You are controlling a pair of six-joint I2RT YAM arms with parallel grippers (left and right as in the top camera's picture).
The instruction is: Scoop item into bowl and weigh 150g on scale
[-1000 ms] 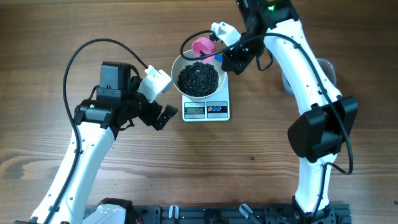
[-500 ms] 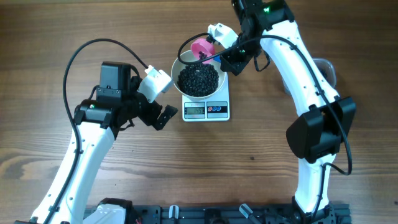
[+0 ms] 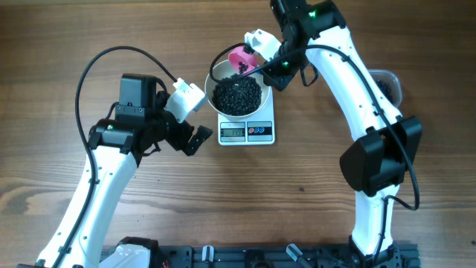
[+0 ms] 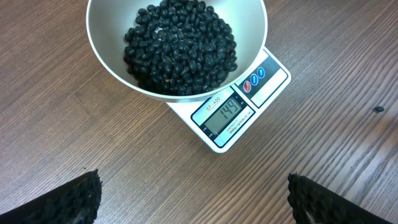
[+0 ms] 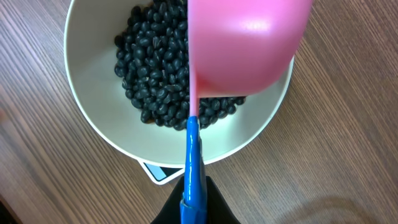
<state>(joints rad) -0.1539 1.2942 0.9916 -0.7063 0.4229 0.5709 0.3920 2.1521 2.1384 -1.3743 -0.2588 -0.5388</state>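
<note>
The right gripper [image 5: 193,208] clamps the pink scoop [image 5: 245,43] by its blue handle [image 5: 192,155] above the white bowl [image 5: 87,118] of black beans [image 4: 180,46], top centre; the scale [image 4: 268,84] reads 149; the left gripper [image 3: 193,138] gapes wide.

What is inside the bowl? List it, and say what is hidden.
Black beans lie heaped in the bowl. They cover its bottom; the pink scoop above hides some beans from the right wrist view.

Brown wooden table [image 3: 439,223] with fine visible grain fills every view; soft, even light; a black rail [image 3: 223,257] lines its near edge.
</note>
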